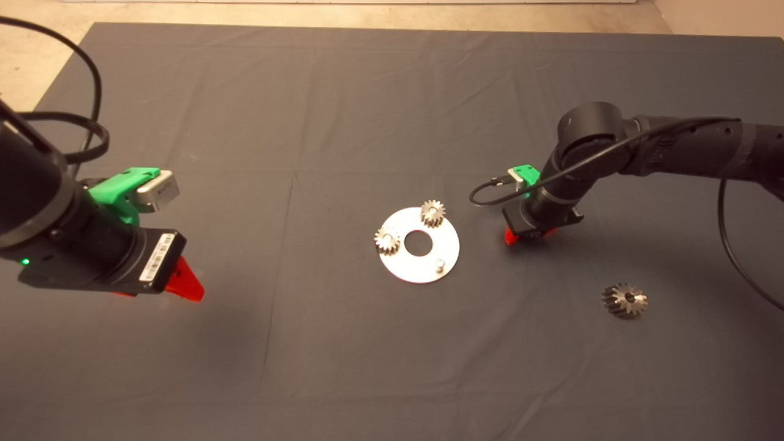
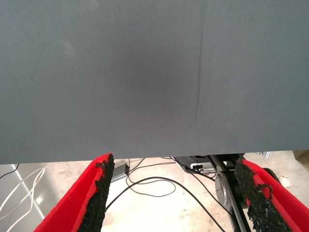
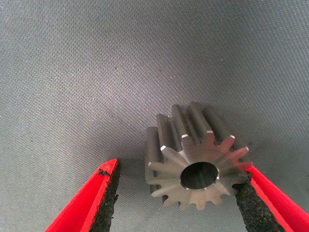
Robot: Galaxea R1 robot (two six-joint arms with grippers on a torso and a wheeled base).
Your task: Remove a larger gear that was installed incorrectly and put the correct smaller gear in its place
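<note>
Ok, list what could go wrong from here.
1. The smaller gear sits off-centre in the open right gripper, by one finger, far from the other; closing may shove or tilt it.
2. The empty peg on the plate is thin; a tilted gear could miss it.
The left gripper waits, open, aside.

both grippers (image 1: 184, 283) (image 1: 514, 236) hover, the right low, the left high, fingers spread.

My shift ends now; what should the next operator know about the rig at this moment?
Left gripper: open, empty, above the mat, left side.
Right gripper: open, fingers around the smaller gear on the mat beside the plate, one touching it.
Larger gear: already off, lying on the mat.
Left to do: grip the smaller gear, seat it on the bare peg.
</note>
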